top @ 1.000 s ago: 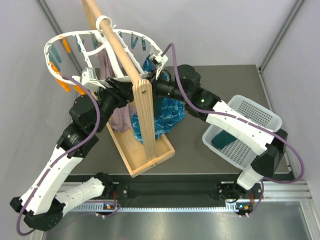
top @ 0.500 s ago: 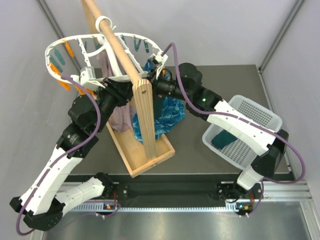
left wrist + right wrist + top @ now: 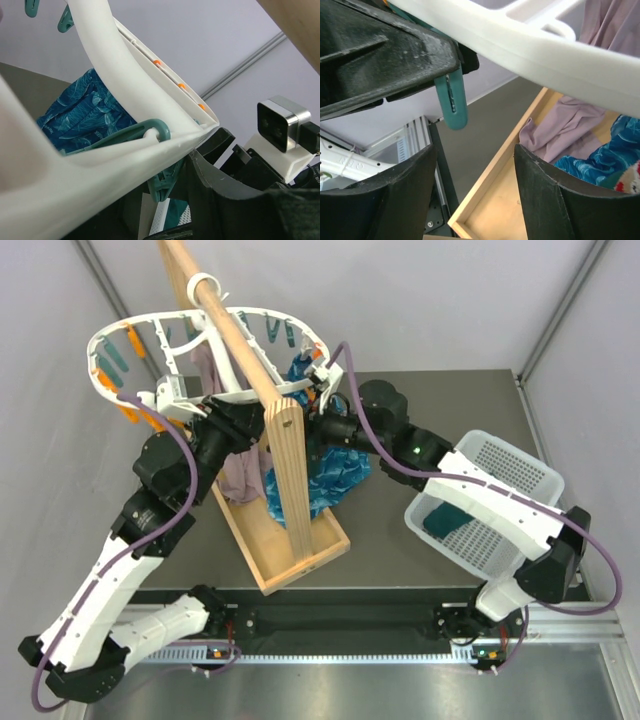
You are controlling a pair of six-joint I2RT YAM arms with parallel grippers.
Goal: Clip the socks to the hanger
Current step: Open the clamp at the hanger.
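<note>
Right wrist view has the right fingers point(image 3: 395, 200) wide apart and empty under the hanger point(image 3: 545, 50), with a teal peg point(image 3: 451, 102) dangling just ahead. Whether the left fingers point(image 3: 220, 200) grip the white rim I cannot tell; only one shows, close beside it. A dark teal sock point(image 3: 448, 521) lies in the white basket point(image 3: 510, 465) near the bench's point(image 3: 400, 560) right edge. Risk: both arms crowd the ring, so a nudge could swing it on the wooden pole point(image 3: 235, 330) and carry the peg off line
</note>
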